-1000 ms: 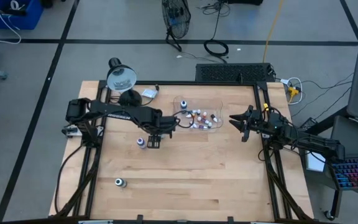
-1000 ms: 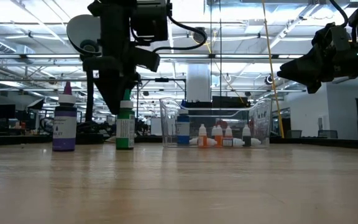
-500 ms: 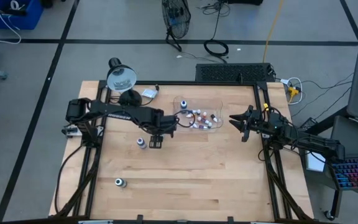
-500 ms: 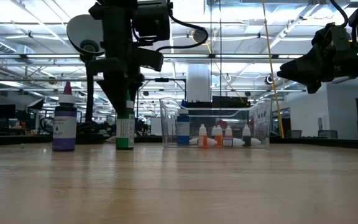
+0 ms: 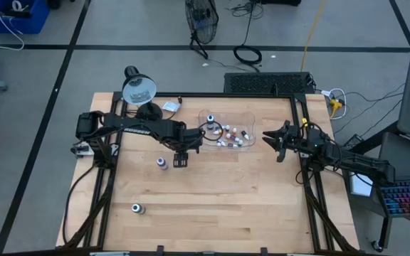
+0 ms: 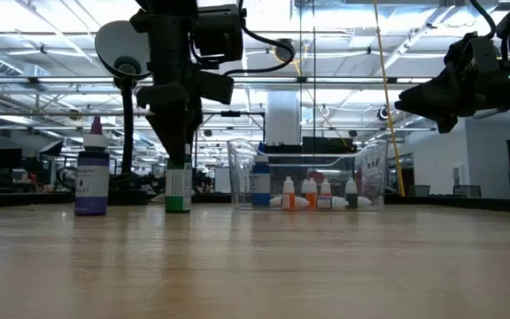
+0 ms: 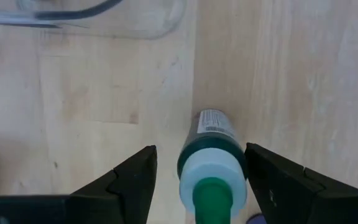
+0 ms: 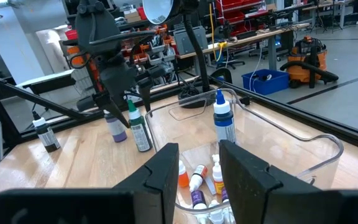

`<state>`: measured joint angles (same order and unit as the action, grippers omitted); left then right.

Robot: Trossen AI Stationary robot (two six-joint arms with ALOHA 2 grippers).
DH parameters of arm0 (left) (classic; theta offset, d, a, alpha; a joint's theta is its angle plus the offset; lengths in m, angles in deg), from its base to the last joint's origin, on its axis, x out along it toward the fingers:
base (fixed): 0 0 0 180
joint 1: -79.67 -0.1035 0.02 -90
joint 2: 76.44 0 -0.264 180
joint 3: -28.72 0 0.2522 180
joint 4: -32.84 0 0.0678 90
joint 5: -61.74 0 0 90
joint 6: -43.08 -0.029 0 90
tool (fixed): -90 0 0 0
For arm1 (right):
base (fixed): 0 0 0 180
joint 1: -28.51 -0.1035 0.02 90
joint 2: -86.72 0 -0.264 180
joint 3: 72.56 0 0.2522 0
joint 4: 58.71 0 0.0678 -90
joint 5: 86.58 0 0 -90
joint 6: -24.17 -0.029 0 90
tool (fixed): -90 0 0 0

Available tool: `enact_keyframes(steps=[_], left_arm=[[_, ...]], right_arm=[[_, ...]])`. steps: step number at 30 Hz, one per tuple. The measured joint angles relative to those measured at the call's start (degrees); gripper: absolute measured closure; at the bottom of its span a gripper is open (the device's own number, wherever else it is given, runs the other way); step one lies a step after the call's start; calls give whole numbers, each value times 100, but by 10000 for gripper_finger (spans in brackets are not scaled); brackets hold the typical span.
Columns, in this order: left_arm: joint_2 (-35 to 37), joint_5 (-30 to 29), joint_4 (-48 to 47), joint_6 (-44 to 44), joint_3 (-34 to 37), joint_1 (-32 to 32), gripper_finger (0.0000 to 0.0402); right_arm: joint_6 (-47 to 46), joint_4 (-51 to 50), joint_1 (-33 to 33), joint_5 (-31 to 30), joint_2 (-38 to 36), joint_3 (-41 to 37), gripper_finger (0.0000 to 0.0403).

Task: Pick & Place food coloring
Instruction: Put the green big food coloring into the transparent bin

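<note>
Near the table's left side a purple-capped bottle (image 6: pixel 92 177) stands upright. Just beside it the left end effector (image 7: pixel 197 180) hangs over an upright green-capped bottle (image 7: pixel 211 163), fingers apart on either side, apparently not touching it. Small bottles lie in the clear tray (image 5: pixel 249 117) toward the far edge. The right end effector (image 8: pixel 199 162) hovers beyond the tray, fingers slightly apart, empty.

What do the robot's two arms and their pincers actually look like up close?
Both arms are black and made of jointed segments. The left arm carries pale lettering along its long link, and a black cable loops from its wrist. Each ends in two flat, wedge-shaped black fingers: the left gripper has matte, tapering fingers, and the right gripper has the same.
</note>
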<state>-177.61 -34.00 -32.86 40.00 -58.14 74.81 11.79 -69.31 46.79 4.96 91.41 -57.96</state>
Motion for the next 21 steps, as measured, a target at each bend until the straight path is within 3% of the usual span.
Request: enact_keyframes(steps=[21], left_arm=[[0, -22, 275, -263, 302, 0, 161]], right_arm=[[0, -1, -1, 0, -1, -1, 298]])
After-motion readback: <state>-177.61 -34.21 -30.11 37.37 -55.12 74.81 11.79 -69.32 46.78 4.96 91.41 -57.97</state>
